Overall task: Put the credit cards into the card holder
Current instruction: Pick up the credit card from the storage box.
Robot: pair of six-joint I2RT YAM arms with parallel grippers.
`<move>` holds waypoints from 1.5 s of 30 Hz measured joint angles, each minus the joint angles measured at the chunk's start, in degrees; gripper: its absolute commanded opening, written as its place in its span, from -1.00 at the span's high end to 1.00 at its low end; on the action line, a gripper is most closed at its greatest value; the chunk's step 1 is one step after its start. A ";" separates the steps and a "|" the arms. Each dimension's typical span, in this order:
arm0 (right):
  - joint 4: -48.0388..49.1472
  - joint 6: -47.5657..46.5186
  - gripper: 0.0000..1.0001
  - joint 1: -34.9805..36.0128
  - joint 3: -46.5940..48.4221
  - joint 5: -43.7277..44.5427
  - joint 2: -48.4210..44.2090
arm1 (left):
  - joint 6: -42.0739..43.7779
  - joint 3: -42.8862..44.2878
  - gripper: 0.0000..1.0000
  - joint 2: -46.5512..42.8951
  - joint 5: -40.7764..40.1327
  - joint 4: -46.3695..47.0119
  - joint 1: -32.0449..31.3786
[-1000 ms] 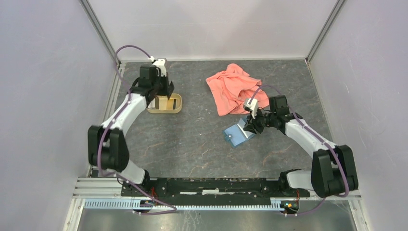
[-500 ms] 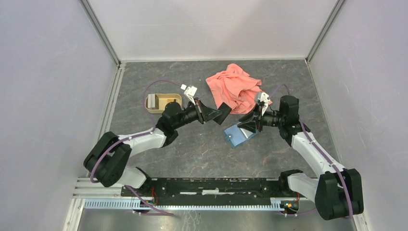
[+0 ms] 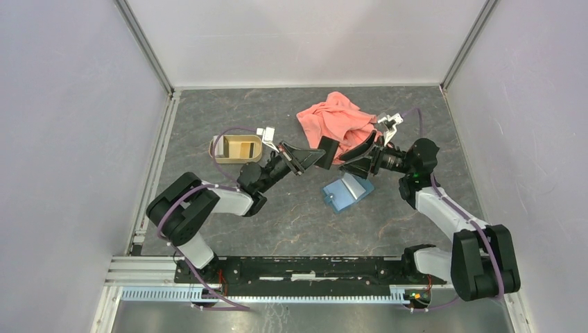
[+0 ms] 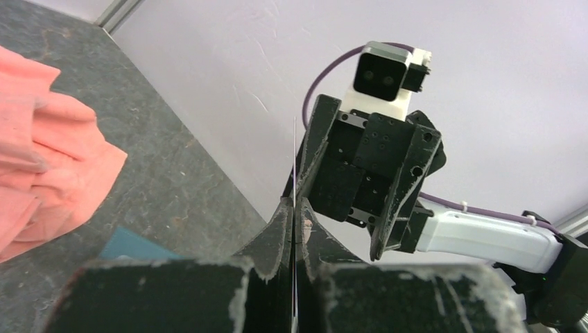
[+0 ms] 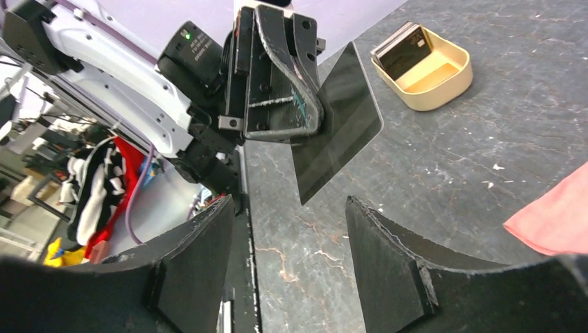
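From above: the left claw (image 3: 312, 156) is clamped on one card (image 3: 327, 152), which sticks out past its tips toward the right claw (image 3: 352, 158); the right claw's jaws stand apart, just beside the card's far edge, whether touching it I cannot tell; the wallet (image 3: 345, 193) lies on the table (image 3: 277, 222) near both claws, on the side toward the arm bases, teal with a paler part; the other cards (image 3: 240, 146) sit in the tray (image 3: 237, 160), behind the left claw; the cloth (image 3: 333, 125) lies just beyond both claws.

Left wrist: the card (image 4: 294, 159) shows edge-on (a hair-thin pale line) pinched between the left claw (image 4: 294, 222)'s closed jaws; the right claw (image 4: 360, 180) faces it, close ahead; the cloth (image 4: 41, 152) is off to the left.

Right wrist: the right claw (image 5: 291, 270) stands apart, nothing between its jaws; ahead, the left claw (image 5: 305, 104) grips the card (image 5: 340, 132) by one end, the card dark, glossy and tilted; the tray (image 5: 444, 87) beyond holds the cards (image 5: 405, 48), stacked at one end.
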 measured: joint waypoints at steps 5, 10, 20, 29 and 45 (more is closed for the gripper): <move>6.71 8.07 -0.24 0.72 0.02 1.20 2.80 | -2.19 0.35 0.94 1.49 -0.15 2.32 -1.18; 10.62 13.25 -0.01 1.16 0.02 2.45 5.09 | -3.43 0.63 0.94 1.86 -0.20 3.02 -1.95; 16.61 20.74 1.00 1.84 -0.02 5.14 7.76 | -4.74 2.14 0.55 3.30 -1.40 4.28 -3.87; -3.08 -1.31 1.00 2.14 1.14 1.90 3.37 | -4.81 -0.26 -0.40 0.42 7.15 2.54 3.02; -26.91 -26.05 1.00 4.11 5.64 -5.49 3.93 | 21.20 4.13 -0.34 -11.56 29.31 -35.43 5.51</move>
